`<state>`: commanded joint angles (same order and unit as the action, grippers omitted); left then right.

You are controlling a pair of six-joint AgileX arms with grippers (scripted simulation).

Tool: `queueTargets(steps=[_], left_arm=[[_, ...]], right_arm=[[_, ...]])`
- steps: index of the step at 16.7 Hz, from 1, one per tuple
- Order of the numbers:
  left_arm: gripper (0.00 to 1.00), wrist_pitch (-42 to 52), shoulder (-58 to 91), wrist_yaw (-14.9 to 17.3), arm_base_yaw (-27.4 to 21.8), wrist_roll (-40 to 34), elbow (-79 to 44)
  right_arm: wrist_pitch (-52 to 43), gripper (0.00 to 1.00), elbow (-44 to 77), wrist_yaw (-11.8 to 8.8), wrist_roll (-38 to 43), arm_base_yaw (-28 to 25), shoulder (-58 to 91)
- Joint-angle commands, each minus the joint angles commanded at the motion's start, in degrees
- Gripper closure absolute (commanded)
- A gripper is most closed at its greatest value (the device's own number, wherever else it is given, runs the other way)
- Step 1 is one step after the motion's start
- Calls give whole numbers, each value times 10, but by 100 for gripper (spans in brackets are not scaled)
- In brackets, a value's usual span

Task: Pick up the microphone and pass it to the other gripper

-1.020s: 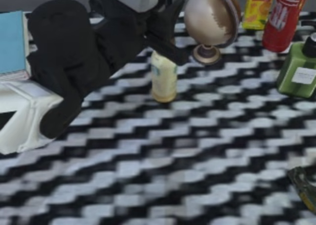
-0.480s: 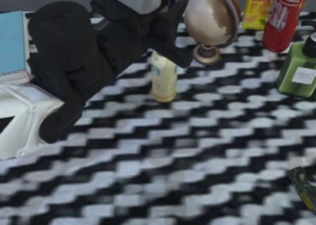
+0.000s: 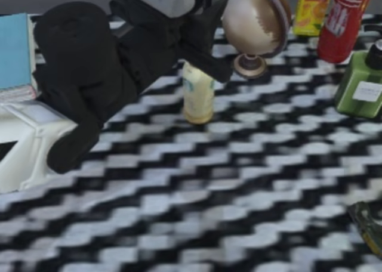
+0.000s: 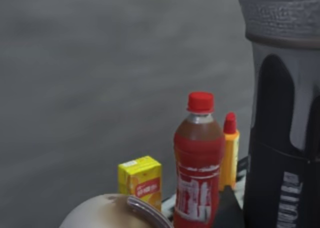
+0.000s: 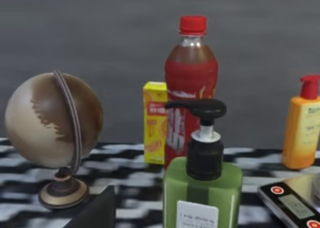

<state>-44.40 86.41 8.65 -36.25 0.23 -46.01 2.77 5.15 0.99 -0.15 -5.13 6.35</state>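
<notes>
From above, the left arm (image 3: 89, 75) reaches over the far left part of the black-and-white patterned worktop (image 3: 239, 182), its left hand (image 3: 206, 42) at the far edge beside the globe (image 3: 256, 27) and just above the cream bottle (image 3: 197, 93). A grey rounded shape sits at the top of that hand, but from this view I cannot tell it is the microphone. The left wrist view settles it: the microphone (image 4: 282, 113) fills one side of the picture, close against the camera, its grey mesh head above a black handle with light panels, standing upright. Of the hand's fingers only a dark tip shows there, so I cannot tell how wide they stand, nor whether they hold the microphone.

Only the wrist views show the orange pump bottle (image 5: 302, 123); it stands near the red drink bottle (image 5: 191, 83) and the yellow juice carton (image 5: 156, 123). The right wrist view also shows the green pump bottle (image 5: 202, 193) close in front and a corner of a kitchen scale (image 5: 292, 203).

The right hand (image 3: 370, 224) is out of view from above, its opening unreadable. The middle and near worktop lies open; the far edge is crowded. A blue-covered book (image 3: 13, 51) and a white object (image 3: 27, 141) sit at the left edge.
</notes>
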Motion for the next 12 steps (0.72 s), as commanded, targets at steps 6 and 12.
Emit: queueTargets(steps=[6,12], left_arm=[[100,0,0,0,0,0,0],[100,0,0,0,0,0,0]], right_arm=[[80,0,154,34,-5,-156,256],[158,0,304,64,-9,-312,496]])
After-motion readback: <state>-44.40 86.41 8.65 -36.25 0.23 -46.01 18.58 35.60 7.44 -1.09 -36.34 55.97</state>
